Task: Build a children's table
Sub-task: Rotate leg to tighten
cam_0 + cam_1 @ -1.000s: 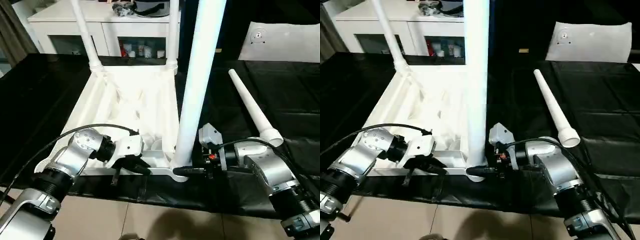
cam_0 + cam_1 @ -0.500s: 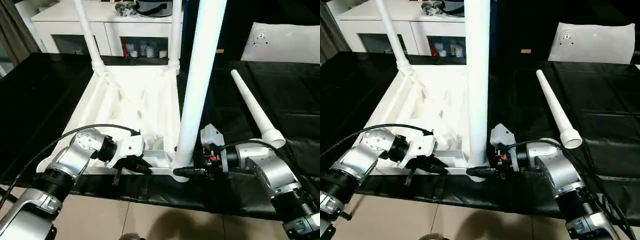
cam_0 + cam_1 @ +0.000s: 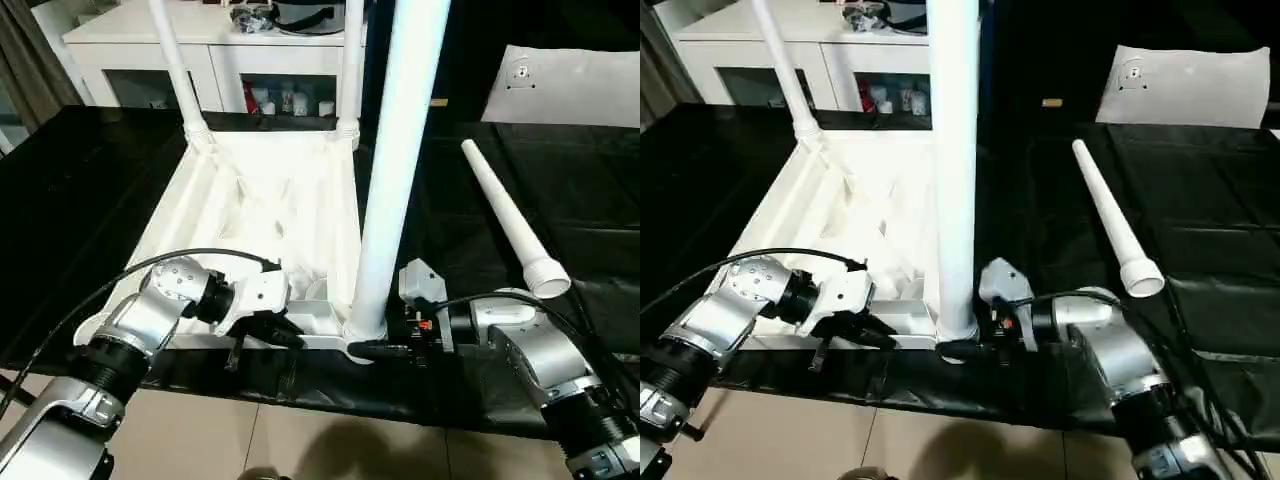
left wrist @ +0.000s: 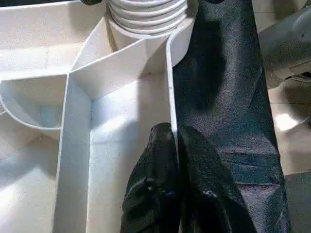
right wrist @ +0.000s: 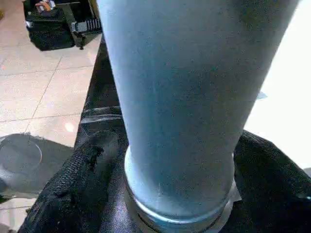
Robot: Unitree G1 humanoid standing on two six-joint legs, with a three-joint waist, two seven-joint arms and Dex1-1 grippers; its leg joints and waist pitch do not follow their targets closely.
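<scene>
A white plastic tabletop (image 3: pixel 260 215) is seen lying upside down on a black-covered work table (image 3: pixel 90 180), ribbed underside up. Two white legs (image 3: pixel 172 60) are already seated upright in the far corner sockets, in front of a white cabinet (image 3: pixel 130 60). A third leg (image 3: pixel 395 170) stands upright in the near corner socket on the robot's right. A fourth leg (image 3: pixel 505 220) is left lying loose on the black cover, well apart, to the right.

The left gripper (image 4: pixel 170 194) is pressed together on the thin near rim of the tabletop, so that the wall is pinched between the black fingers (image 4: pixel 150 189). The right gripper (image 5: pixel 175 204) is spread around the base of the third leg, one finger on each side of its ribbed collar; whether the pads actually press it cannot be told.

The step in hand is judged to be the seating of this third leg. To do it well, the rim should be kept clamped so the tabletop is not shifted, the leg should be kept plumb over the socket, and it should be worked low at the collar and not higher up, where leverage could tilt it. The fourth leg and the near-left socket are judged to come after.
</scene>
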